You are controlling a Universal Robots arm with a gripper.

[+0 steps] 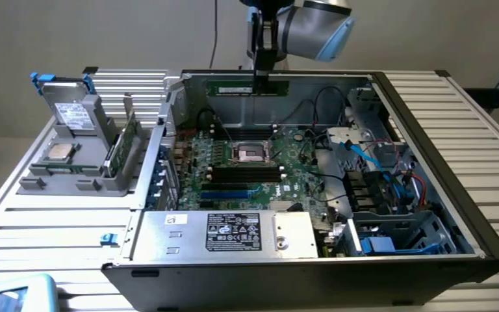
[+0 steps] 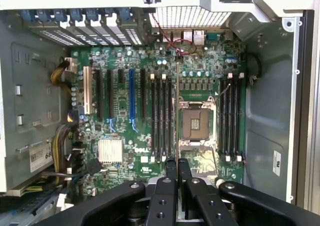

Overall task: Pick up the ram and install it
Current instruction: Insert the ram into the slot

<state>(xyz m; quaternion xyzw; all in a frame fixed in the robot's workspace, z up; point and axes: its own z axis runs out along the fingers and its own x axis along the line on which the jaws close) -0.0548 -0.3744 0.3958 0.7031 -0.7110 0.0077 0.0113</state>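
My gripper (image 1: 265,73) hangs above the far side of the open computer case and is shut on the ram (image 1: 247,86), a long narrow green stick held level and edge-down. In the wrist view the ram (image 2: 177,105) appears edge-on as a thin line running out from between the black fingertips (image 2: 171,170), high over the motherboard (image 2: 120,85). It lines up roughly between the black memory slots (image 2: 161,117) and the processor socket (image 2: 196,123). In the exterior view those slots (image 1: 247,173) lie just in front of the socket (image 1: 251,153), well below the ram.
A grey rack (image 1: 76,179) at the exterior view's left holds a hard drive (image 1: 75,114), a silver processor chip (image 1: 62,153) and an upright green board (image 1: 127,142). Inside the case are the power supply (image 1: 223,232), loose cables (image 1: 362,159) and a drive cage (image 1: 397,237).
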